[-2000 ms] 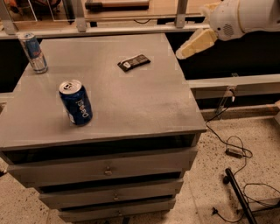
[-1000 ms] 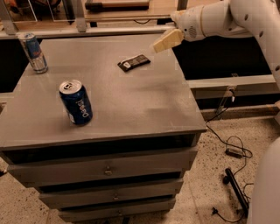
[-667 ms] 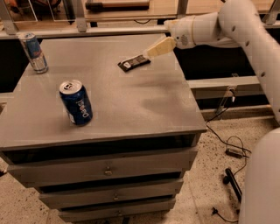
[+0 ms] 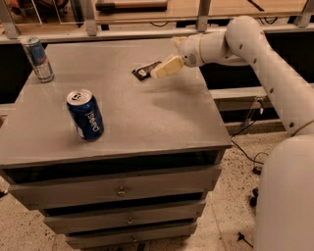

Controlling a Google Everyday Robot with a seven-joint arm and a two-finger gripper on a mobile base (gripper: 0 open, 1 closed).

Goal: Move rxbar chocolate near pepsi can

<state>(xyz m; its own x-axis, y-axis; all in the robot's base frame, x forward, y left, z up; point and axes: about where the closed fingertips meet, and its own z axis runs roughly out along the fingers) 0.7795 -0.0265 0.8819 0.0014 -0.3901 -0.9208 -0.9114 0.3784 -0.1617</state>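
- Dark-wrapped rxbar chocolate (image 4: 143,72), upper centre on desk (image 4: 147,117): likely light, flat, slippery; best pinched across its short width
- Cream hand (image 4: 164,68) just right of it; fully open

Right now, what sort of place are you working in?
Probably a lab or workshop, not a home: a grey drawer cabinet serves as the table, loose cables trail over the speckled floor, and a metal railing runs behind. The end effector hangs by the rxbar chocolate.
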